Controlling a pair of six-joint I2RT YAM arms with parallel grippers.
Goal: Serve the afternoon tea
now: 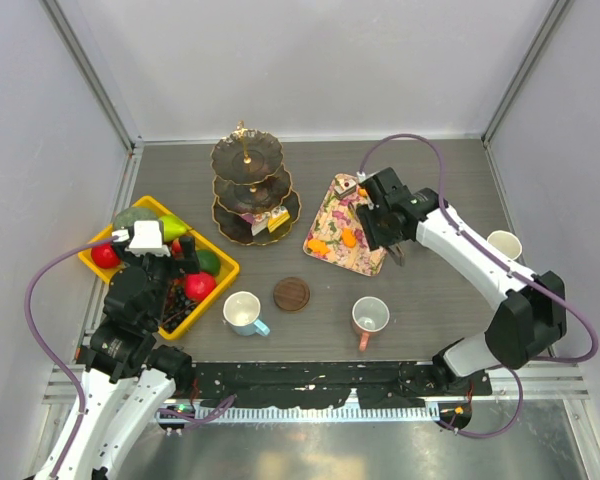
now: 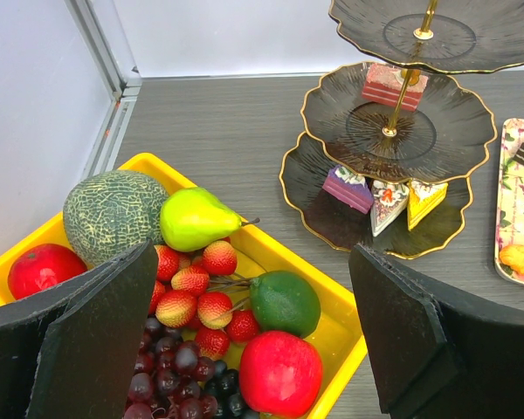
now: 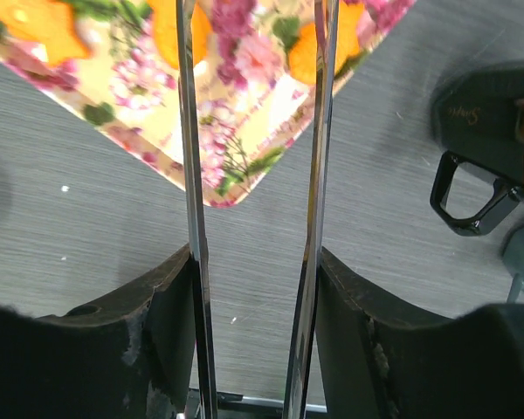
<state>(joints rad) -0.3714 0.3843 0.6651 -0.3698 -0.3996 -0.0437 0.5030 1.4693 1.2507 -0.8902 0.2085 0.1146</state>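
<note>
My right gripper (image 3: pixel 255 262) is shut on a pair of metal tongs (image 3: pixel 189 131), one arm against each finger. The tongs reach over the floral tray (image 1: pixel 332 205), beside orange pastries (image 3: pixel 301 61); their tips run out of the wrist view. The dark three-tier stand (image 1: pixel 248 158) holds cake slices (image 2: pixel 389 201) on its bottom tier and a pink slice (image 2: pixel 393 85) on the middle one. A white mug (image 1: pixel 242 312), a pinkish mug (image 1: pixel 369 317) and a cream mug (image 1: pixel 503 245) stand on the table; a black mug (image 3: pixel 485 122) lies right of the tongs. My left gripper (image 2: pixel 253 262) hangs open over the fruit.
The yellow crate (image 1: pixel 220 272) at the left holds a melon (image 2: pixel 113 209), a pear, a lime, strawberries, grapes and red fruit. A brown round coaster (image 1: pixel 291 293) lies between the white mug and the tray. Walls close the table at the back and both sides.
</note>
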